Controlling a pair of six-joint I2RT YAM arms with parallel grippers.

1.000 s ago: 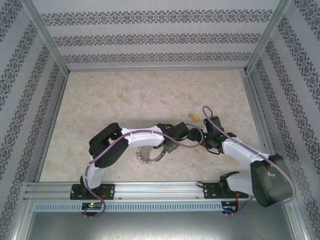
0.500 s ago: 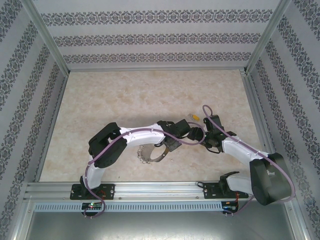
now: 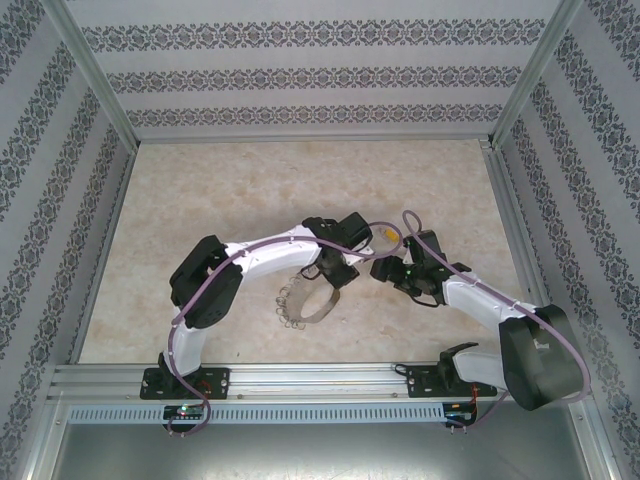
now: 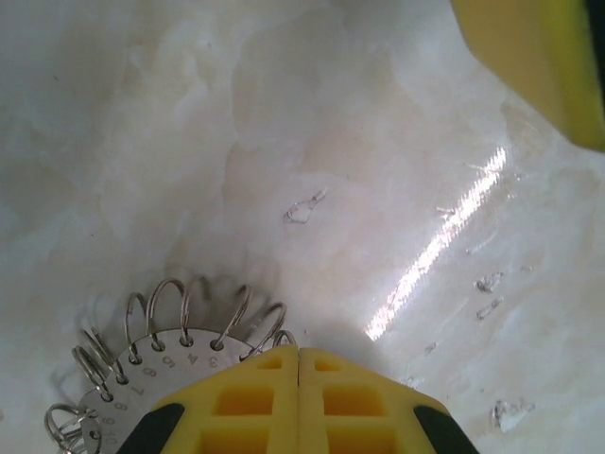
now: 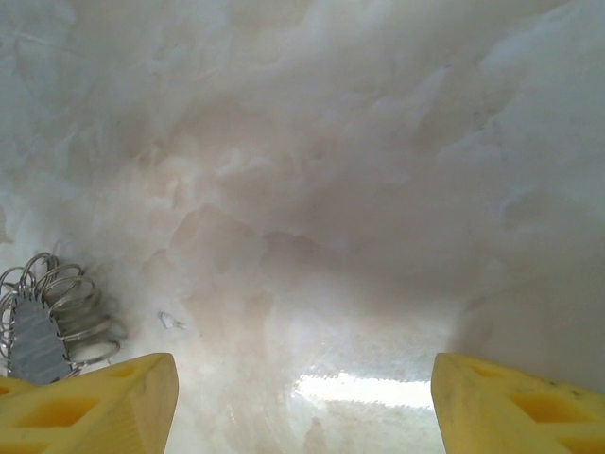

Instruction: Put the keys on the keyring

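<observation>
The keyring (image 3: 305,300), a silvery hoop fringed with small wire loops, lies on the marble table just left of centre. My left gripper (image 3: 333,272) hangs over its far right rim. In the left wrist view the yellow jaws are pressed together, and the left gripper (image 4: 299,352) touches the nearest loop of the keyring (image 4: 142,355). I cannot tell if that loop is pinched. The key's yellow head (image 3: 387,233) peeks out by the purple cable, behind both grippers. My right gripper (image 3: 385,270) stands open with nothing between its fingers (image 5: 123,402); the keyring (image 5: 43,322) lies to their left.
Patterned walls and aluminium rails (image 3: 300,378) box in the table on all sides. The right gripper's yellow finger (image 4: 539,66) shows close to the left gripper. Bare marble (image 3: 250,190) stretches across the back half.
The left wrist has swung toward the far side, and the keyring has tilted and shifted slightly with it. The right gripper has stayed where it was. The cable now partly covers the key.
</observation>
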